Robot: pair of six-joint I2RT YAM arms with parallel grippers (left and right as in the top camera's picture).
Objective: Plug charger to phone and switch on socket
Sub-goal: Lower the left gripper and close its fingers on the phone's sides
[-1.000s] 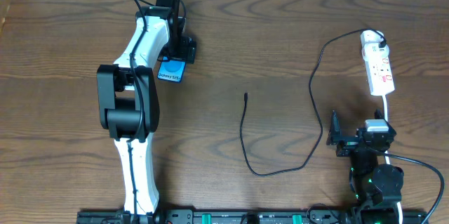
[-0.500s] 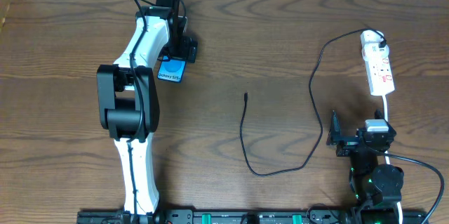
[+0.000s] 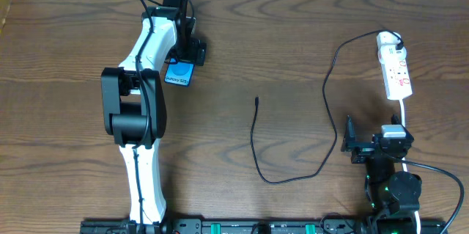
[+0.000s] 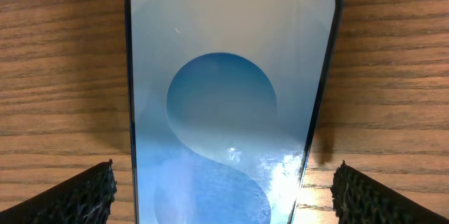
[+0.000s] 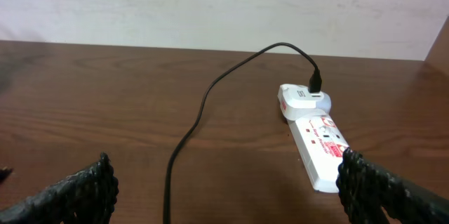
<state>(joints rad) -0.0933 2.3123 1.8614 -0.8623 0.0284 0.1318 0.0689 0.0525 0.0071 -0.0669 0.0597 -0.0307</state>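
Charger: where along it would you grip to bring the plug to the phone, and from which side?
Grip the charger just behind its free plug tip, coming down from above with the jaws either side of the cable. That stretch lies straight and flat on the table, and a hold close to the tip should keep the limp end from drooping.

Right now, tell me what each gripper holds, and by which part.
Nothing is held. The left gripper stands open astride the phone, touching neither edge. The right gripper is open and empty, facing the socket.
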